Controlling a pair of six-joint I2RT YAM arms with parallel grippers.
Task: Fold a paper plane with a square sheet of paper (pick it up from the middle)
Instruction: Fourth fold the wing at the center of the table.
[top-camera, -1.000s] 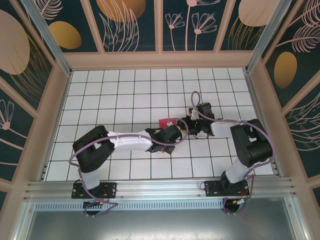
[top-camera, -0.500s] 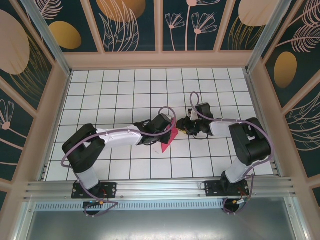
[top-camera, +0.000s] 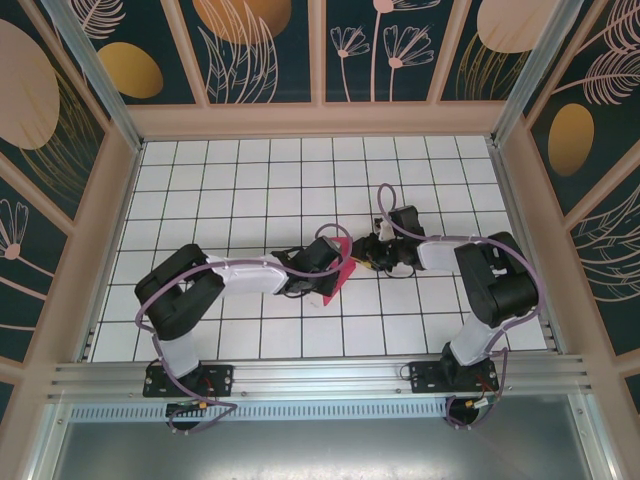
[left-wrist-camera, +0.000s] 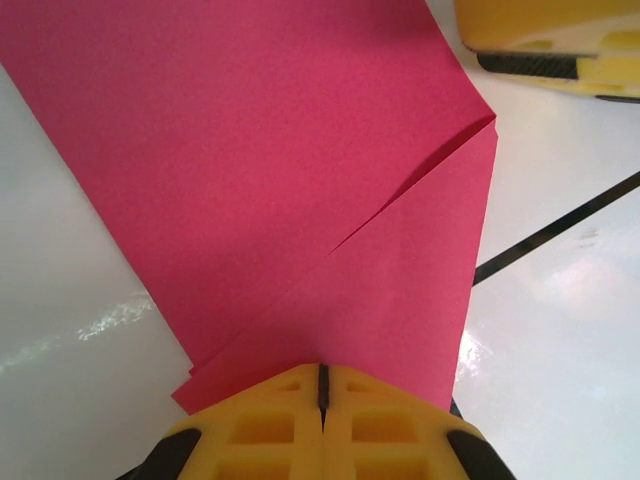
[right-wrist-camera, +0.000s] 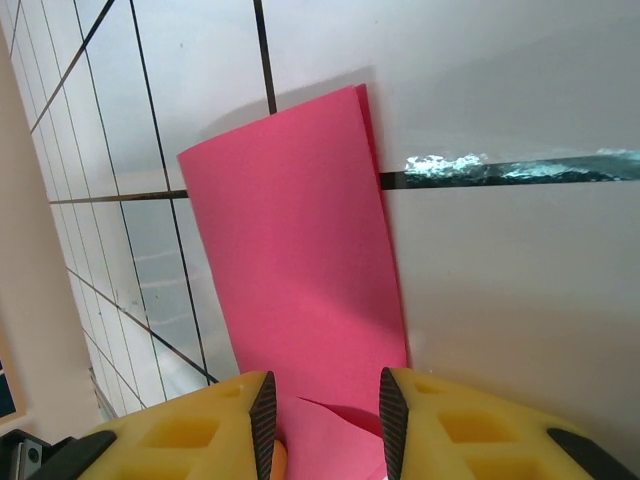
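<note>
pink paper (top-camera: 338, 274) sits near the middle of the white tiled table (top-camera: 250, 180), between the two arms. it is folded, not flat. from the top camera it looks like a thin strip. it runs from 1 o'clock down to 7 o'clock.

the left gripper (top-camera: 334, 264) comes at the paper from the 9 o'clock side. in the left wrist camera its two yellow fingers (left-wrist-camera: 270, 430) are pressed tight together at 6 o'clock. the bottom part of the paper (left-wrist-camera: 300, 180) is under their tips, at the left gripper (left-wrist-camera: 322, 372). the paper spreads away from the fingers toward 12 o'clock. one folded flap lies on top of another layer, and its slanted edge goes from the middle out to 2 o'clock. a yellow bit of the right gripper (left-wrist-camera: 550, 40) pokes in at the 1 o'clock corner.

the right gripper (top-camera: 362, 252) is at the 1 o'clock end of the paper, very close to the left one. in the right wrist camera its yellow fingers (right-wrist-camera: 190, 430) stand apart at 6 o'clock, at the right gripper (right-wrist-camera: 322, 400). some of the paper (right-wrist-camera: 290, 260) lies in the gap between them. i cannot tell if the fingers touch it. from there the paper goes up toward 12 o'clock across the tiles. its far edge bends a little, with two layers showing.
</note>
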